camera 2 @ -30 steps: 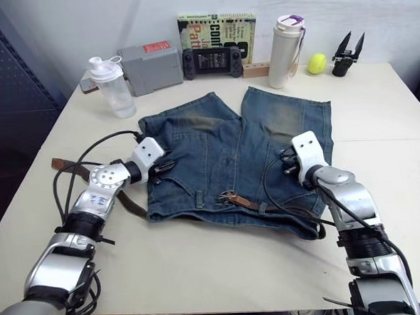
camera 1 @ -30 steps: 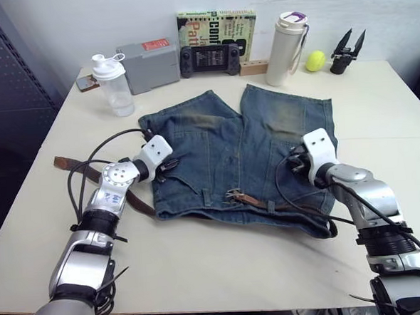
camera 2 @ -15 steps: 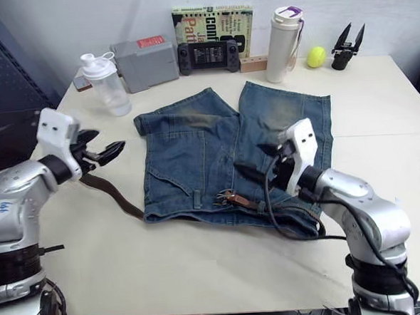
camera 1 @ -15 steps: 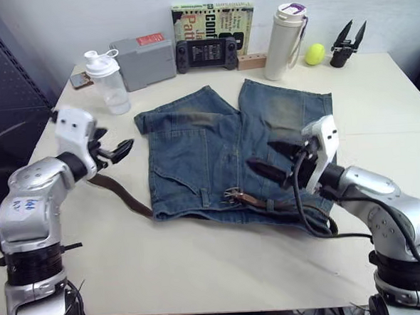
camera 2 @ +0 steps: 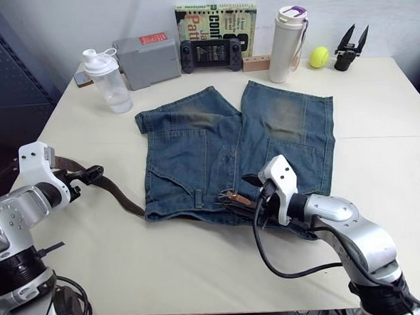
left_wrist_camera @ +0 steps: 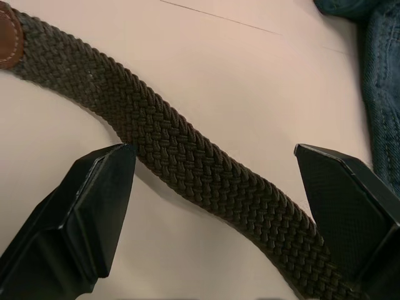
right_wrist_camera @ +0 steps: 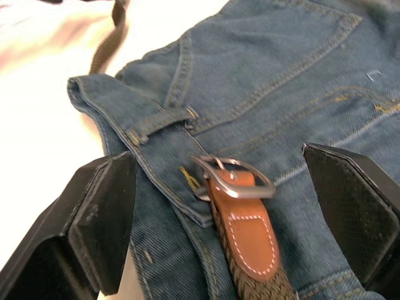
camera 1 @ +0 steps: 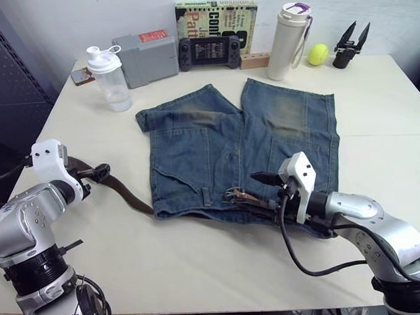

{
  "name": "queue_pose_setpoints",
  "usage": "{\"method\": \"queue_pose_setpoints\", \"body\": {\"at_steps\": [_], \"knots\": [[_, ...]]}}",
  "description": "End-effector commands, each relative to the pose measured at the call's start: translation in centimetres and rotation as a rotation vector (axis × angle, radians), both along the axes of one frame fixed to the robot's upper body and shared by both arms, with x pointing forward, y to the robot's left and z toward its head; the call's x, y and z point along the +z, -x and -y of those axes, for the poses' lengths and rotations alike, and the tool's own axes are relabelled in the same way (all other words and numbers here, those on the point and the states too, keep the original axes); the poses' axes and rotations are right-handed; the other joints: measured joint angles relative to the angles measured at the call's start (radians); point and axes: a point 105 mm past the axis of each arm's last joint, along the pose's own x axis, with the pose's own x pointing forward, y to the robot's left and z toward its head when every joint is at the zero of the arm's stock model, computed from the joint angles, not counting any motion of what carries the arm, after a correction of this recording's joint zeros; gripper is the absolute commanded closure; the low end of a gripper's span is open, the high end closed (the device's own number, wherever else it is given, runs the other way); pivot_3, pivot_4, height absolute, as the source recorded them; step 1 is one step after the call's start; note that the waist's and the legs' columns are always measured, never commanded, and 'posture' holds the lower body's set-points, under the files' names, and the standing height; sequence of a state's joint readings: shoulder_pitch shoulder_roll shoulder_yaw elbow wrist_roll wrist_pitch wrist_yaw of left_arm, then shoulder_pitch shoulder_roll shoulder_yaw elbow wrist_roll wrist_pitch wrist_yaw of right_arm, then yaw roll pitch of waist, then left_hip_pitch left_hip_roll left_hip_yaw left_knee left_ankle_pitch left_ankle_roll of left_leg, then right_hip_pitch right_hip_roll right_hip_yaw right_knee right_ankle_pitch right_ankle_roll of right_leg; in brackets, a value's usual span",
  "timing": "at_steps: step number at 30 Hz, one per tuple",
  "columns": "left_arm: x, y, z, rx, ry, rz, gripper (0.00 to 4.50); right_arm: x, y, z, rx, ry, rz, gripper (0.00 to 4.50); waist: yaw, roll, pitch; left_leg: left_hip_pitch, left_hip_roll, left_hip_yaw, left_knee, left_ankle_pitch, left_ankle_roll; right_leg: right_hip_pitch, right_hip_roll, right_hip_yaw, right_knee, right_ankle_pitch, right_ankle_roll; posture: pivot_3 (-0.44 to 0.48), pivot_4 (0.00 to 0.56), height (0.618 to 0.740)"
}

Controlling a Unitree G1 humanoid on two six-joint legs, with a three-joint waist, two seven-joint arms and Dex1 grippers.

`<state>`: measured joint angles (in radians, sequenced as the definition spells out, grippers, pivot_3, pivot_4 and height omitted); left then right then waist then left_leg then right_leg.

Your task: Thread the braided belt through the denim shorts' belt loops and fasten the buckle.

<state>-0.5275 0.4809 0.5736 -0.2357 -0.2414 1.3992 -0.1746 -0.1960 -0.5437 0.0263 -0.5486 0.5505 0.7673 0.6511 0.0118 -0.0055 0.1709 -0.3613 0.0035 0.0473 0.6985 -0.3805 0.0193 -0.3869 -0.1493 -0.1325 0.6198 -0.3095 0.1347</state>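
- Left eye view: we see the denim shorts (camera 1: 242,152) spread at centre frame, waistband toward the bottom. The braided belt (camera 1: 127,195) trails from the waistband's left end out to the left edge, where our left gripper (camera 1: 97,171) hovers over it, fingers spread and empty. Half a second ago that arm stood off the strap; now it is over the line of it.
- Right eye view: our right gripper (camera 2: 253,190) sits low at centre-right, fingers wide, straddling the buckle (camera 2: 228,196) on the waistband. Earlier it hung above the shorts' leg; it has moved toward the waist.
- Left wrist view: the belt's weave runs diagonally between the two open fingertips (left_wrist_camera: 100,200), with nothing pinched yet.
- Right wrist view: the buckle lies at centre on the denim, one of the belt loops (right_wrist_camera: 159,122) just up-left of it, unthreaded.
- We judge threading partly done on the buckle side; next, both claws must close, the left feeding the free end toward the loops.
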Motion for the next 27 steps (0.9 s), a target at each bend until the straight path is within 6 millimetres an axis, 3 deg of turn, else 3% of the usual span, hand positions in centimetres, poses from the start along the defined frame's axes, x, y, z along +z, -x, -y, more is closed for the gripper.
{"method": "queue_pose_setpoints", "body": {"at_steps": [1,6,10,16,26,27], "knots": [[-0.4,-0.5,-1.7,0.096,-0.041,-0.044,0.02,1.0,0.6,-0.9,0.022,-0.049,0.041,0.00,0.001,0.000,0.000,0.000,0.000,0.000,0.000,0.000,0.000,0.000,0.000,0.000,0.000,0.000,0.000,0.000,0.150,0.731],[-2.7,-1.7,-2.8,0.145,-0.097,-0.118,0.02,1.3,1.0,-1.3,0.022,-0.076,0.047,0.00,0.004,0.000,0.000,0.001,0.000,0.001,0.000,0.000,0.000,0.000,0.000,0.000,0.000,0.000,0.000,0.000,0.150,0.731],[-4.1,-2.5,-2.3,0.145,-0.075,-0.137,0.02,1.3,1.1,-1.4,0.006,-0.091,0.044,0.00,0.009,0.001,0.000,0.004,0.000,0.001,-0.001,0.000,-0.001,0.002,0.000,0.000,0.000,0.000,0.000,0.000,0.150,0.731],[-4.8,-1.7,-1.6,0.132,-0.044,-0.147,0.02,1.6,0.8,-1.3,-0.015,-0.097,0.053,0.00,0.009,0.001,0.000,0.007,0.000,0.001,-0.001,0.000,-0.001,0.006,0.000,0.001,0.000,0.000,0.000,0.000,0.150,0.731],[-6.1,-1.1,-1.3,0.133,-0.024,-0.173,4.39,1.9,0.1,-1.3,-0.023,-0.094,0.066,0.00,0.014,0.002,0.000,0.008,-0.001,0.000,-0.001,0.000,-0.002,0.008,-0.001,0.001,-0.002,0.000,0.000,0.000,0.150,0.731],[-5.9,-1.4,-0.9,0.126,0.002,-0.140,4.43,1.9,0.1,-1.3,-0.024,-0.094,0.065,0.00,0.014,0.002,0.000,0.008,-0.001,0.000,-0.001,0.000,-0.002,0.008,-0.001,0.001,-0.002,0.000,0.000,0.000,0.150,0.731]]}}
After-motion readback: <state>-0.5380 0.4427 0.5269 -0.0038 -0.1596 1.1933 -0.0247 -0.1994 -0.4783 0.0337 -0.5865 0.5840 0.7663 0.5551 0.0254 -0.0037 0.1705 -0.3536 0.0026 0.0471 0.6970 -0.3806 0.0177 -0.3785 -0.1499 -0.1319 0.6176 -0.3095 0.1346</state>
